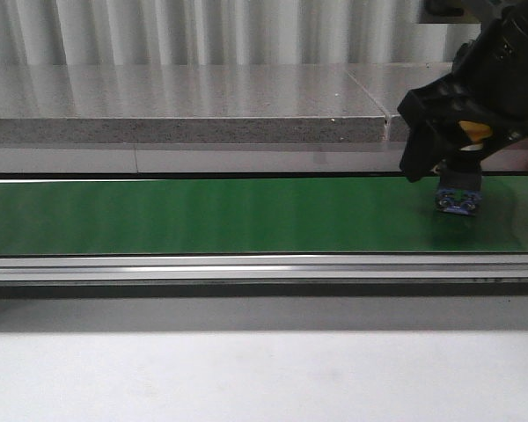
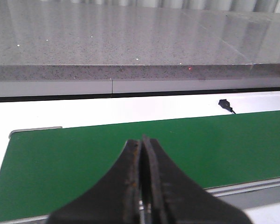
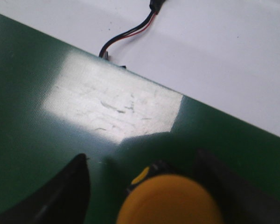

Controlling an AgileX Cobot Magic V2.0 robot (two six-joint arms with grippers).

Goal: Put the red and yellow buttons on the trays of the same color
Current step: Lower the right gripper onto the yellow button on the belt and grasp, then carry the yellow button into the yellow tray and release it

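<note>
We have the right gripper (image 1: 458, 180) low over the green belt (image 1: 202, 215) at its right end, its jaws spread wide on either side of the yellow button (image 3: 170, 200), which stands on the belt on a dark blue base. In the right wrist view both fingers (image 3: 56, 196) stand apart from the cap with belt showing between, so nothing is gripped yet. To do this well, we should keep the cap centred between the fingers, drop low enough to catch the base rather than the rounded top, then close squarely. The left gripper (image 2: 143, 186) is held back from the belt, fingers pressed together and holding nothing. We see no trays in any view
</note>
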